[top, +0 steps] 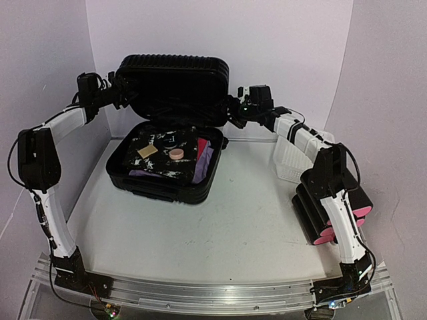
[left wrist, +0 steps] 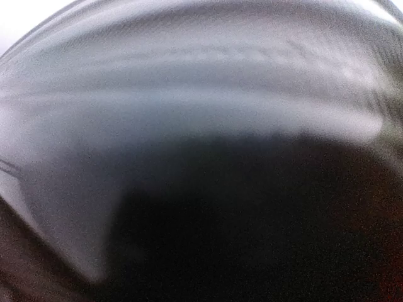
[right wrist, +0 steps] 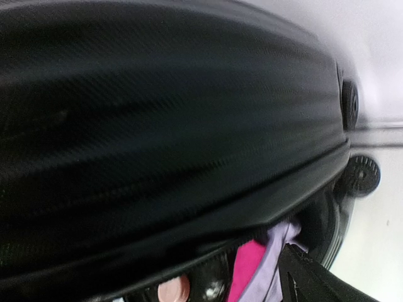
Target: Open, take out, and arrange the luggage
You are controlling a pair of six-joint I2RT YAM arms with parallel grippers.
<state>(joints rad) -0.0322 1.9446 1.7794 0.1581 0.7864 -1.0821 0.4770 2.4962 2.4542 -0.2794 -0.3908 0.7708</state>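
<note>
Top external view: luggage open, hands at its lid

The luggage [top: 170, 83] sits far-centre on the desk [top: 233, 220], lid upright, base flat holding a patterned black cloth [top: 160, 168], a tan square [top: 147, 151], a pink disc [top: 176, 154] and magenta clothing [top: 203, 148]. The left hand [top: 119, 90] is at the lid's left edge, the right hand [top: 235, 110] at its right edge; whether either is wide or gripping, I cannot tell. A white mesh basket [top: 287, 163] stands right.
</note>
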